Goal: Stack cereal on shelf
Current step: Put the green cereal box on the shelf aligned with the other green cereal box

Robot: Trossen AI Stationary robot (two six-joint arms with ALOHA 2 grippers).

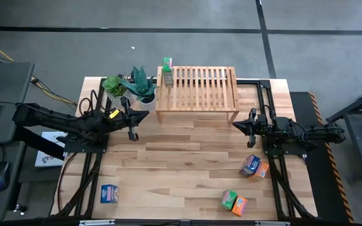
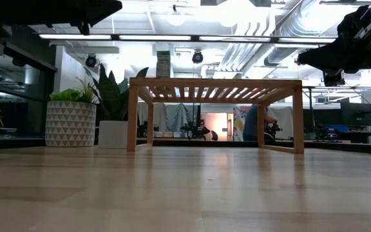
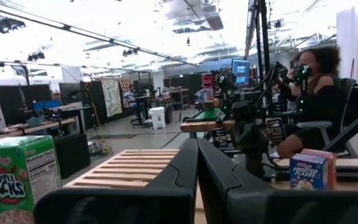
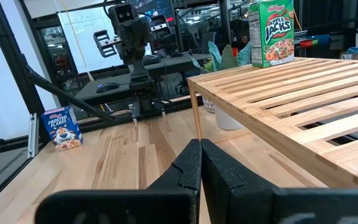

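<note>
High view: you are idling both empty, pinched-closed claws, left claw (image 1: pixel 132 134) and right claw (image 1: pixel 237 125), with one green cereal box (image 1: pixel 167 71) standing on the shelf (image 1: pixel 197 94); next, try approaching the blue box (image 1: pixel 110 194) on the desk (image 1: pixel 168 163) squarely.

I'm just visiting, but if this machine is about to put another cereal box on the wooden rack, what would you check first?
1. Room on the shelf: ok, only one green box stands on its far left corner.
2. Left end effector free: ok, fingers shut, holding nothing.
3. Right end effector free: ok, shut and empty.
4. Boxes within reach: ok, a blue box lies on the left arm's side, two pairs on the right arm's side.
5. All six boxes present: ok, all six can be counted.
6. Plants clear of the shelf: ok, beside it.
</note>
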